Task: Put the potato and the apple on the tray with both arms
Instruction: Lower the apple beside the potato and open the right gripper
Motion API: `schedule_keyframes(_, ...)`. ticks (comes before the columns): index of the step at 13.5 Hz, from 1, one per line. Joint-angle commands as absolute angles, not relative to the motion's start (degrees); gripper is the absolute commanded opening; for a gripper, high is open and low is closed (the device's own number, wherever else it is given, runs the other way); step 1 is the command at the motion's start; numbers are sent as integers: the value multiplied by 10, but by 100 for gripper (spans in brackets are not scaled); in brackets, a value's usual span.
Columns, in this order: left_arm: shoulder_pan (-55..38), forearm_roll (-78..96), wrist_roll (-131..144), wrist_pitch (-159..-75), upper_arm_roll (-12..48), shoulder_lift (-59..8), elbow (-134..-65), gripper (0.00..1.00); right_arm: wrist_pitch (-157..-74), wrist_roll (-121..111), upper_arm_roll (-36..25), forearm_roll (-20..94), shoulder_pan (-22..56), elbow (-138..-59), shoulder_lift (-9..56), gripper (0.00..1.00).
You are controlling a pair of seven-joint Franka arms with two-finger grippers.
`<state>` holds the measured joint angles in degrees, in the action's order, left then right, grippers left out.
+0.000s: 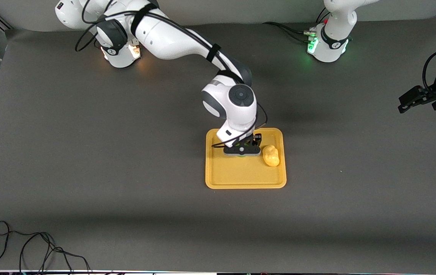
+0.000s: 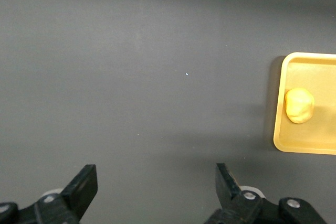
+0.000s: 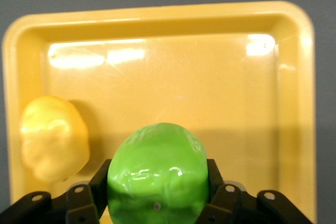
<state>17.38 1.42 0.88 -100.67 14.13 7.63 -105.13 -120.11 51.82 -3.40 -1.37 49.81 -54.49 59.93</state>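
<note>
The potato (image 1: pixel 271 156) is already lying on the tray (image 1: pixel 245 181), in the part toward the left arm's end of the table, so half of the task can be judged done. The apple (image 3: pixel 157 174) is clamped between the fingers of the right gripper (image 1: pixel 241 150), which is held low over the tray just beside the potato (from the front camera the apple is almost wholly hidden under the hand). Whether the apple is touching the tray floor cannot be told. What is left, it seems, is for the apple to be released and the right arm to be drawn clear. The left gripper (image 1: pixel 412 100) is parked over bare table at the left arm's end, well apart from the tray, its jaws spread wide and nothing held; that arm waits.
</note>
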Motion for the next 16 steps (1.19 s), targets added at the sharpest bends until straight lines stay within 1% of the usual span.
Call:
schedule_keyframes(1,177,19,1,-1005,142,81,-1051,100,-1209,524,-38,-44,499,-515,634,39)
schedule_keyframes(4,176,19,2,-1005,142,81,-1051,100,-1222,526,-38,-49,498,-516,649,39)
schedule_keyframes(7,176,18,2,-1004,142,81,-1051,100,-1237,528,-38,-48,494,-516,649,39)
schedule_keyframes(8,177,18,2,-1004,142,80,-1051,100,-1237,529,-38,-49,494,-516,650,82)
schedule_keyframes(9,177,18,2,-1004,142,81,-1050,100,-1237,528,-38,-49,493,-517,650,100)
schedule_keyframes(12,176,18,2,-1004,142,80,-1049,100,-1229,527,-40,-49,492,-517,638,100)
schedule_keyframes(13,176,18,2,-1004,142,80,-1049,100,-1212,527,-40,-49,492,-516,628,100)
schedule_keyframes(16,176,18,3,-1003,142,80,-1049,100,-1128,524,-45,-48,490,-515,562,100)
